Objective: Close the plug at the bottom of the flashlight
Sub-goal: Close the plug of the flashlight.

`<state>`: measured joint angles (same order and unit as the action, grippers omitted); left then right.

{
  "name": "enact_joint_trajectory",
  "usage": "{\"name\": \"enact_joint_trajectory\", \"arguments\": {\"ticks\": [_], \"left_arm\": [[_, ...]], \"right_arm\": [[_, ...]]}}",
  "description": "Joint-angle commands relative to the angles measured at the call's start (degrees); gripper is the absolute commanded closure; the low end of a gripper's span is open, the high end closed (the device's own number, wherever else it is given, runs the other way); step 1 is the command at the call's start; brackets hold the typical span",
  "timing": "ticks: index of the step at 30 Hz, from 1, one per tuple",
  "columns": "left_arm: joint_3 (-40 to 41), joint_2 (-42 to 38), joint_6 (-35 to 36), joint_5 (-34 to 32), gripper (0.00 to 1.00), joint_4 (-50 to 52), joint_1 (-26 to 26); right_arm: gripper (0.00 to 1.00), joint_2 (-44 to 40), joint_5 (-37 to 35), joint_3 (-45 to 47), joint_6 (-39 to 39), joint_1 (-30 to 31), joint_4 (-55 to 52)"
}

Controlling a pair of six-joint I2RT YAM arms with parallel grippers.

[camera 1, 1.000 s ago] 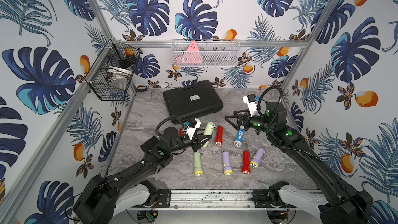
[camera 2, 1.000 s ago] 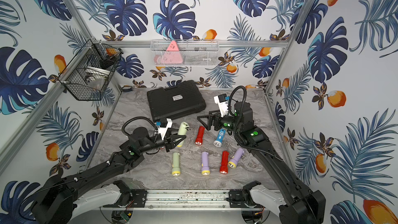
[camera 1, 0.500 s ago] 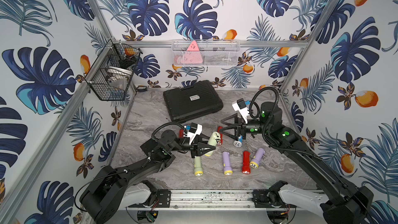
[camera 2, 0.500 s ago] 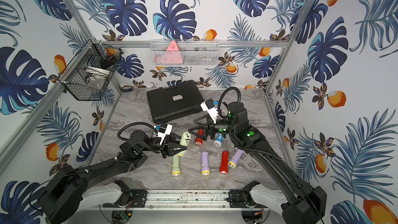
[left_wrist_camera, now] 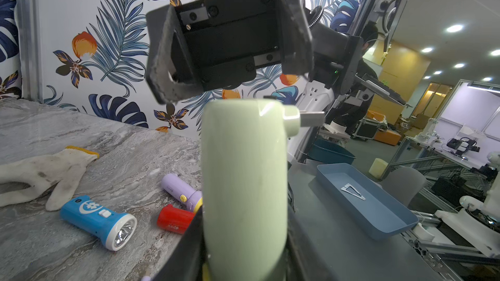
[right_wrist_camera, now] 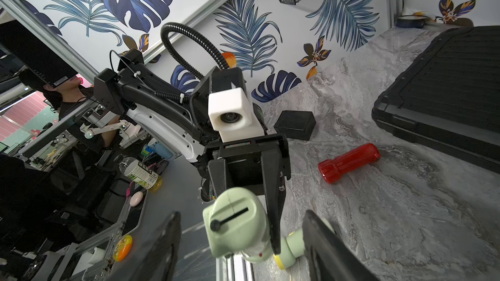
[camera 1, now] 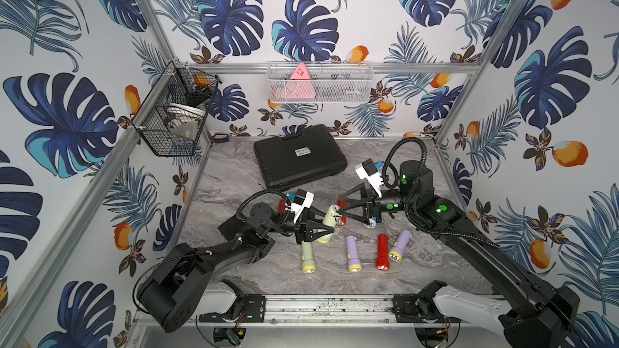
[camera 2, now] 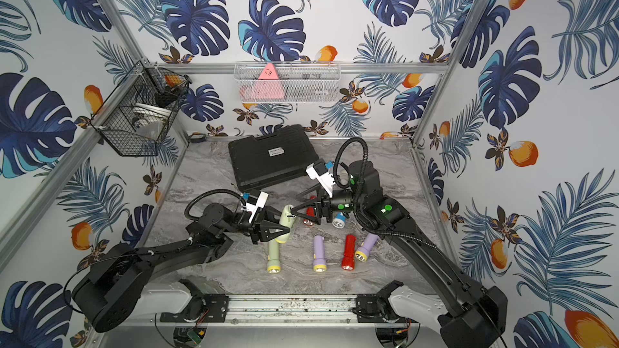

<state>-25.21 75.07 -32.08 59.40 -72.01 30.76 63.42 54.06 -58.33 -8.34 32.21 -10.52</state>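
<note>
A pale green flashlight [camera 1: 330, 221] [camera 2: 286, 218] is held off the table with my left gripper [camera 1: 320, 230] [left_wrist_camera: 243, 239] shut on its body. Its bottom end points toward the right arm. In the left wrist view the plug [left_wrist_camera: 300, 117] stands folded out from that end, its metal tip showing. My right gripper [camera 1: 340, 210] [right_wrist_camera: 240, 228] is open, one finger on each side of the flashlight's bottom end [right_wrist_camera: 232, 221] with a gap on both sides. The left wrist view shows the right gripper [left_wrist_camera: 230, 85] from the front, just beyond that end.
Other flashlights lie on the marble: green [camera 1: 308, 256], purple [camera 1: 353, 253], red [camera 1: 382, 252], purple [camera 1: 400, 245], blue [left_wrist_camera: 97, 218], red [right_wrist_camera: 349, 162]. A black case [camera 1: 298, 159] sits at the back, a small black box [right_wrist_camera: 295, 124] and a white glove [left_wrist_camera: 46, 174] nearby.
My right gripper has moved left and toward the front, to the flashlight's bottom end, and its jaws have narrowed. The left gripper carried the green flashlight forward, then held it almost still.
</note>
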Motion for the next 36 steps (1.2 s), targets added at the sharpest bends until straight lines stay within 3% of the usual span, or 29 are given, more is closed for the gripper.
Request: {"name": "enact_joint_trajectory", "arguments": {"ticks": [1,10,17,25,32,36], "left_arm": [[-0.3,-0.2,-1.3,0.7,1.0,-4.0,-0.2],[-0.3,-0.3,-1.8,0.6,1.0,-4.4,-0.2],[-0.1,-0.2,-2.7,0.5,1.0,-5.2,-0.2],[-0.5,0.6,-3.7,0.7,1.0,-6.6,-0.1],[-0.7,0.8,-5.5,0.7,1.0,-9.7,-0.3],[-0.7,0.9,-8.1,1.0,1.0,-13.1,-0.9]], "right_arm": [[0.27,-0.1,0.5,0.7,0.2,0.2,1.2],[0.31,1.3,1.0,0.5,-1.2,0.3,4.3],[0.41,2.8,2.0,-0.1,-1.5,0.4,4.7],[0.41,3.4,0.9,1.1,-1.3,1.7,4.5],[0.52,3.6,1.7,2.5,-2.2,2.1,4.8],[0.54,2.8,1.7,4.6,-4.1,2.7,7.0]]}}
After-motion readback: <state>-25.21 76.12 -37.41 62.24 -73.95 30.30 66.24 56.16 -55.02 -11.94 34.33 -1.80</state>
